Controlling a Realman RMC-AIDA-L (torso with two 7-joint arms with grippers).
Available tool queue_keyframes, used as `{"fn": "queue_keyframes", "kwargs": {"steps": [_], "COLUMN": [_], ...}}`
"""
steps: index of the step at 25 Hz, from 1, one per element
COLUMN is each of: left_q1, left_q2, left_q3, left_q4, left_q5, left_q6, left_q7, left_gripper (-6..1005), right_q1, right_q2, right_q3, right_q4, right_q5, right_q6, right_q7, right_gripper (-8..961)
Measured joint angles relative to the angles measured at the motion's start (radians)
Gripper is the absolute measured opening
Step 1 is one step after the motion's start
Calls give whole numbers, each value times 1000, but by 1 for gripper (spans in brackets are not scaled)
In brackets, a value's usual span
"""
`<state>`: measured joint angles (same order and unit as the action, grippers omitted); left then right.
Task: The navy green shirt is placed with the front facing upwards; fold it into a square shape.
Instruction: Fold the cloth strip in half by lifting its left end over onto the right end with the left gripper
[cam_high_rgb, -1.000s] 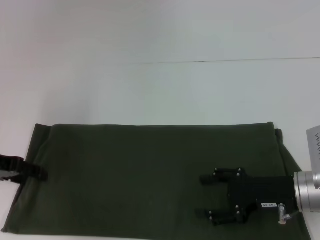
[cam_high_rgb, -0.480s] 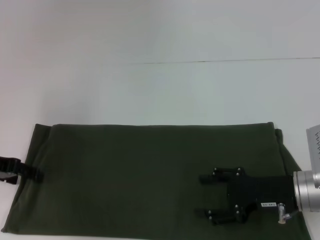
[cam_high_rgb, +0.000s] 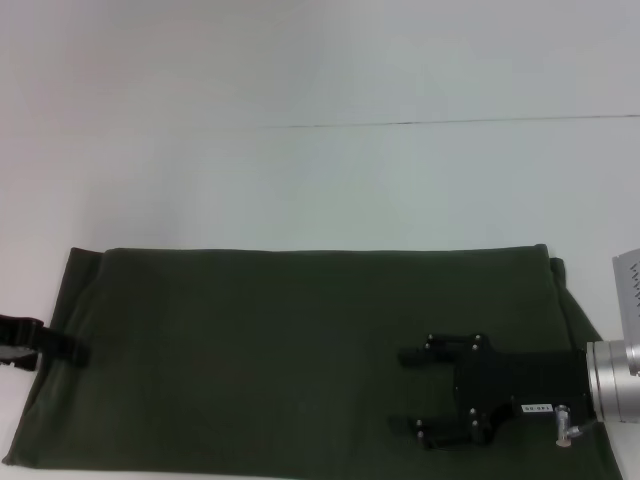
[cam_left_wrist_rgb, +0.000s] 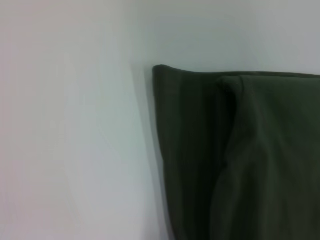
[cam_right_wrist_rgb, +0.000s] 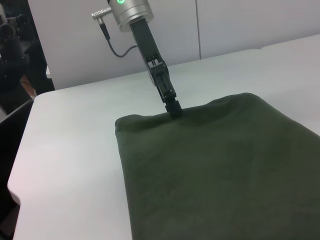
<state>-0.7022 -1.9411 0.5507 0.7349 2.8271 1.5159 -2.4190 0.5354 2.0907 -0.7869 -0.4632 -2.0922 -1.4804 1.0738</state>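
One navy green shirt (cam_high_rgb: 300, 350), folded to a wide band, lies on white table (cam_high_rgb: 320, 180), far half bare. Right gripper (cam_high_rgb: 410, 392) spread wide over shirt's right part; left gripper (cam_high_rgb: 62, 347) at left edge, fingers can't tell

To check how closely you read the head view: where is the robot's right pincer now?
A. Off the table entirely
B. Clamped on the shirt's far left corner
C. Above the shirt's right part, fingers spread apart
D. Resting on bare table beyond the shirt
C: the right pincer is over the right part of the navy green shirt, its two fingers set apart.
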Motion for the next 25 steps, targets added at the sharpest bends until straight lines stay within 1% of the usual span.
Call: {"fn": "queue_keyframes", "kwargs": {"steps": [17, 21, 25], "left_q1": [-19, -19, -21], "left_q2": [-1, -8, -10], "left_q3": [-3, -1, -1], "left_q4": [-39, -40, -40], "left_q5": [-48, -47, -45], "left_q6": [49, 44, 43], "left_q7": [4, 4, 2], "left_gripper": [805, 804, 803], "right_q1": [-4, -5, -6], "right_q2": [0, 0, 0], "right_q3": [0, 2, 4], "right_q4": [-1, -2, -3], "right_q5": [0, 0, 0], "right_q6": [-6, -17, -23], "right_q7": [0, 0, 0], "right_gripper": [859, 860, 860]}}
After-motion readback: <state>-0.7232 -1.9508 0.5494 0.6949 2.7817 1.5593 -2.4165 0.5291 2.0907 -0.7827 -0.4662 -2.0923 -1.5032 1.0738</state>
